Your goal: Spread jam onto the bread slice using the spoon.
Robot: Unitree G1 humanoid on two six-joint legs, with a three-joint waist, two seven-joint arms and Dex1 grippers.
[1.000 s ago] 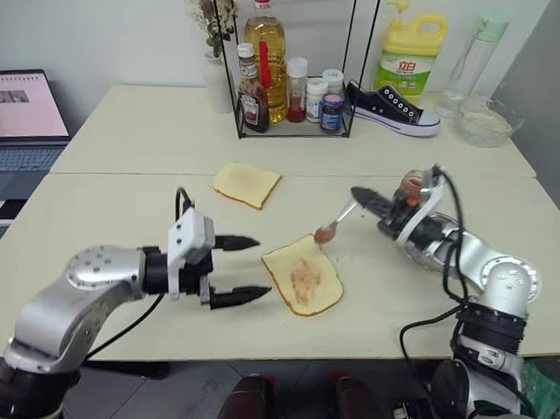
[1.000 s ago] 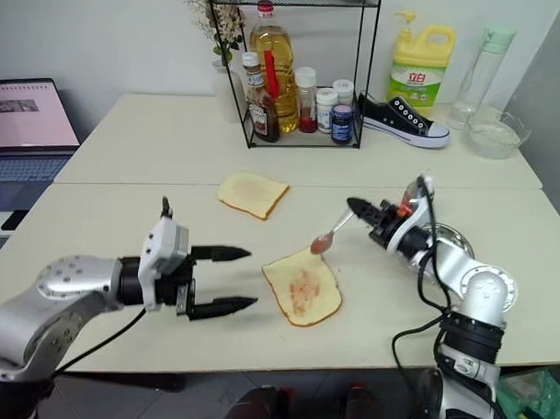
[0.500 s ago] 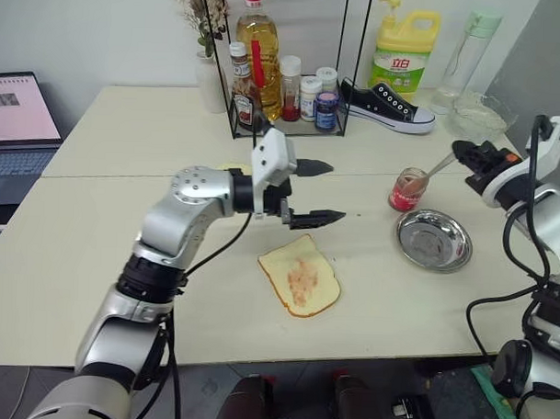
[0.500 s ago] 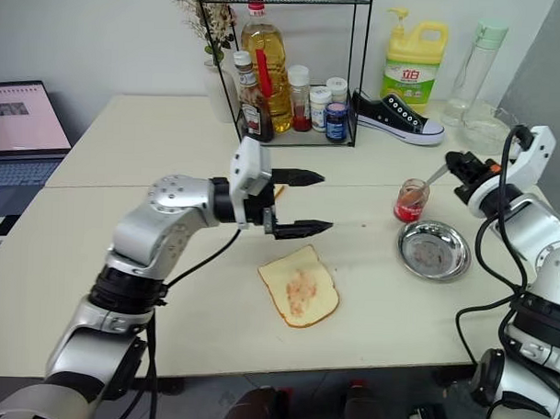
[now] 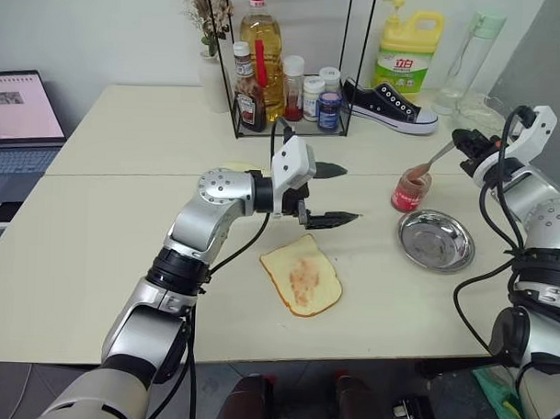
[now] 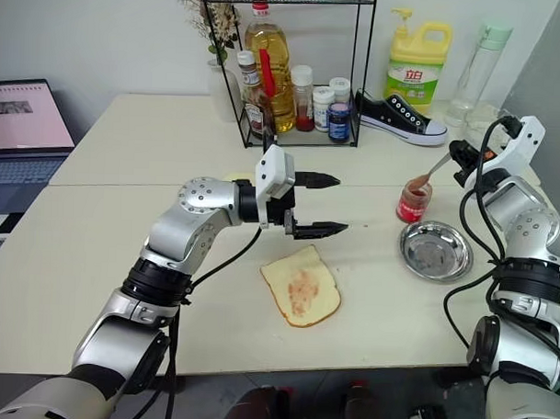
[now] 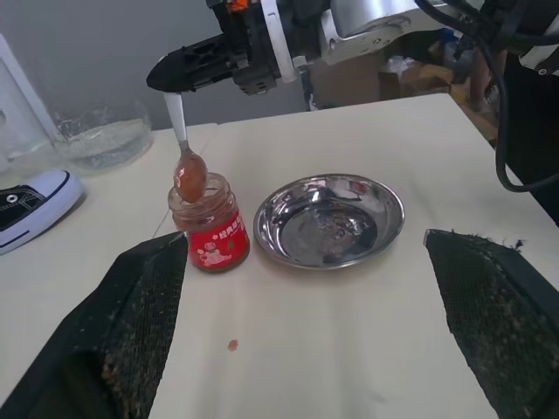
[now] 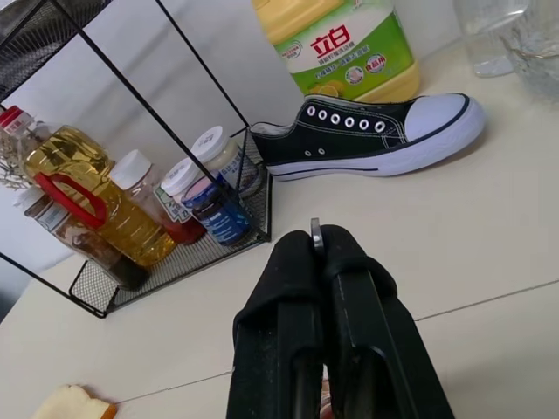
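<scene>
Since a second ago my right gripper (image 6: 459,152), clamped on the spoon (image 7: 184,150), swings from the bread slice (image 5: 302,276) on the counter (image 5: 95,249) to the jam (image 7: 210,234) jar; left gripper (image 5: 336,193) hangs spread wide

- This looks like a test room made up like a kitchen, with plain white walls.
- A wire rack (image 5: 290,67) holds oil and sauce bottles.
- A laptop (image 5: 21,118) sits beside the table and a shoe (image 5: 389,108) on it (odd for a kitchen).
</scene>
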